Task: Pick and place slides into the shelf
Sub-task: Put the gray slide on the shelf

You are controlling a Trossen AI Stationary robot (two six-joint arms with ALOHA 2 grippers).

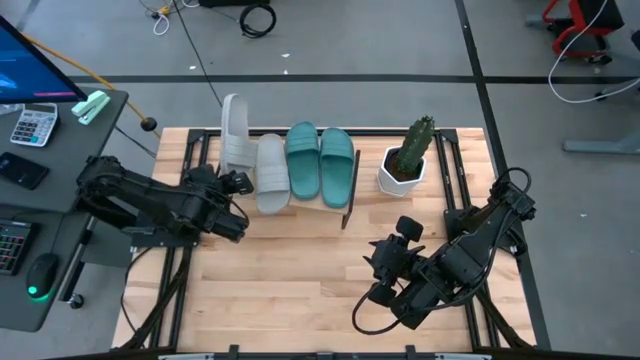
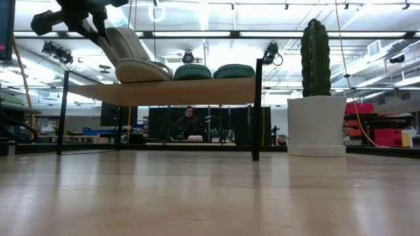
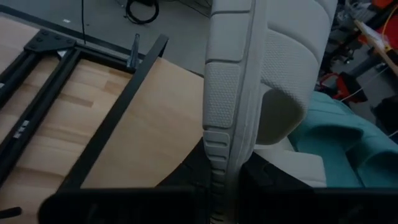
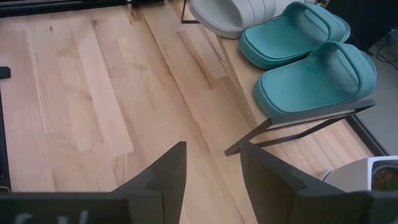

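The shelf (image 1: 322, 205) stands at the table's far side, its plank (image 2: 190, 92) raised on black legs. Two teal slides (image 1: 320, 162) lie flat on its right half, also seen in the right wrist view (image 4: 305, 56). One grey slide (image 1: 271, 175) lies flat beside them. The other grey slide (image 1: 236, 135) is turned up on its side at the shelf's left end, tilted and leaning on the flat grey one (image 2: 144, 69). My left gripper (image 1: 238, 184) is shut on it. My right gripper (image 1: 385, 268) hovers open over the table's near right part. My left gripper (image 3: 219, 186) pinches the tipped grey slide's sole rim (image 3: 217, 146) at the end nearest me, between its two fingers (image 3: 193, 180). It comes slanting down, from the table's left and near side. The slide stands on edge, its strap side against the flat grey slide (image 3: 301, 167).
A white pot with a cactus (image 1: 405, 160) stands on the table right of the shelf (image 2: 316, 118). Bare wooden tabletop (image 1: 300, 280) lies in front of the shelf. A desk with a calculator and a mouse (image 1: 40, 275) is left of the table. A person (image 2: 189, 121) sits far behind.
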